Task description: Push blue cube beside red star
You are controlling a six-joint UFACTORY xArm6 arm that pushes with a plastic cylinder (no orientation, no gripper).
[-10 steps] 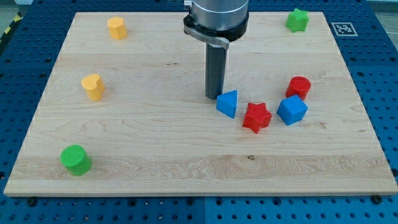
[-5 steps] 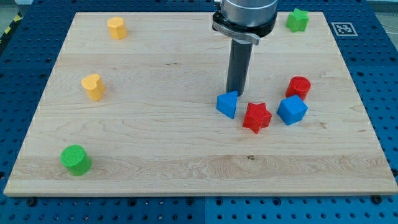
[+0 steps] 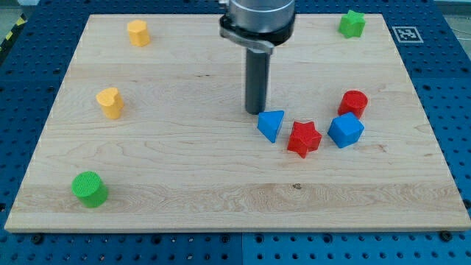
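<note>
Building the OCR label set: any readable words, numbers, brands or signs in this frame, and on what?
No readable words, numbers or brand names anywhere.
Only sign: a black-and-white square fiducial marker off the wooden board's top right corner; a pattern, not text.
The blocks, my tip and the blue perforated table carry no lettering.

We see a pale, matt, grained wood counter [image 3: 184, 177] on blue perforated metal [image 3: 456, 110], our smooth dark rod under a glossy metal collar [image 3: 257, 18], and matt plastic-looking blocks like the ribbed green cylinder [image 3: 90, 189].
</note>
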